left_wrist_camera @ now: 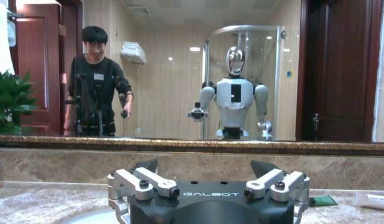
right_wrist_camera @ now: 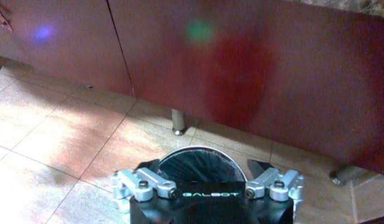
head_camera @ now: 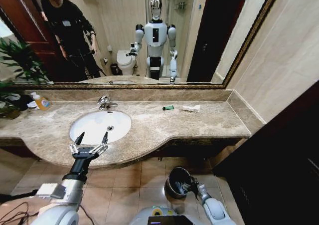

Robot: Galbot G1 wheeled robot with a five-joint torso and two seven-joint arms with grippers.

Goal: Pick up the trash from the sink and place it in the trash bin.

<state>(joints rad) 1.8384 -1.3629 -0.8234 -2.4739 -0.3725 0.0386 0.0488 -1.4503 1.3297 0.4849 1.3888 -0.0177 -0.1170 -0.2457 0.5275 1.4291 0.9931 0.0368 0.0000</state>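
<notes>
L hand point(head_camera: 90, 137) wide open, empty, at sink point(head_camera: 82, 135) front rim; trash point(head_camera: 191, 108) far right

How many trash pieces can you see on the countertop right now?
2: a small dark-green piece and a white tube beside it, both right of the faucet. Others may be hidden.

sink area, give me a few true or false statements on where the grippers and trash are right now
1. The left gripper hangs open over the sink's front rim. True.
2. The right gripper is over the counter. False: it is low, above the bin on the floor.
3. A green piece and a white tube lie in the basin. False: they lie on the counter, toward the robot's right of the faucet.
4. The left gripper holds nothing. True.
</notes>
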